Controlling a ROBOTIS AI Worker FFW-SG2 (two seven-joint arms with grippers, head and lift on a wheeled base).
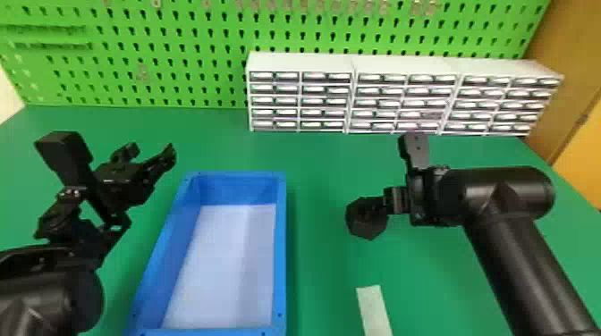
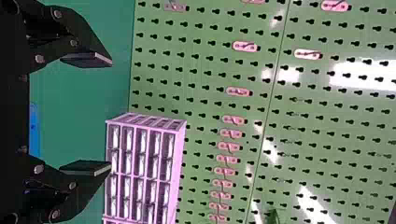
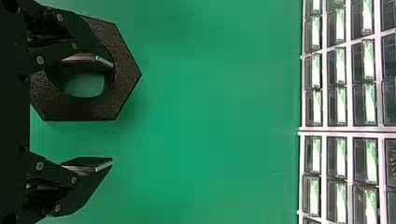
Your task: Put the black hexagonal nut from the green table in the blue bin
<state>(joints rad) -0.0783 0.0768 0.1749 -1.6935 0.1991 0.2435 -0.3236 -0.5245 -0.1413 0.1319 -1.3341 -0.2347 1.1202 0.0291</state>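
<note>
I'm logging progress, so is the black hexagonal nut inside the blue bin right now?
No, the black hexagonal nut is outside the blue bin, off past its right side.

- Blue bin (image 1: 280,268): near rim cut off at six o'clock.
- Pale strip (image 1: 374,308): near end cropped, five o'clock.
- Black hexagonal nut (image 1: 366,221): partly hidden behind the right pincer (image 1: 388,201).
- Drawers (image 1: 324,102), one o'clock: contents too blurred to tell.
</note>
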